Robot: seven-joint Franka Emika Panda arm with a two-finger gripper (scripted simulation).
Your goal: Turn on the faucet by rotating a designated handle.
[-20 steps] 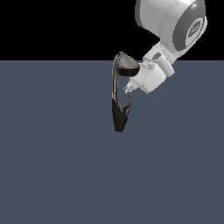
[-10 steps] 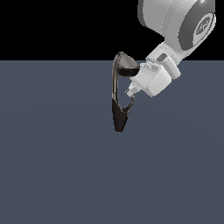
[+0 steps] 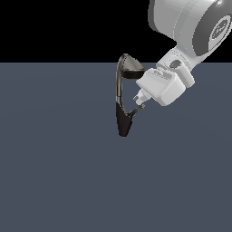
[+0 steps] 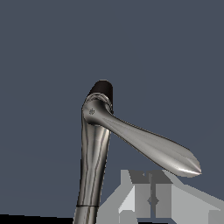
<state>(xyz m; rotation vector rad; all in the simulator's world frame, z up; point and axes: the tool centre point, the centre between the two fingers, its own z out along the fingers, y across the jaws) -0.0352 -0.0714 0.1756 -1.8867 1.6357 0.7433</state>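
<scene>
- The faucet [image 3: 121,97] stands on a plain grey-blue surface, slightly toward the exterior view's right of centre, with a black tapered base, a thin grey neck and a hooded head at the top
- The handle [image 3: 137,110] is a thin grey lever rising out of the black base toward the exterior view's right; in the wrist view it shows as a smooth blade, narrow at the pivot and swelling to a pointed tip [image 4: 148,146]
- The end effector [image 3: 139,98] hangs just above the lever's free end, touching it or very nearly so; whether its tips are spread or pressed together cannot be told from either view
- Judged from its polished metal look, the lever should be rigid and slippery, light to move yet fixed to a pivot, so it will swing in an arc and not lift away
- The best place to bear on it looks like the outer end, far from the pivot, where leverage is greatest; a push that slides off the rounded tip is the likely failure
</scene>
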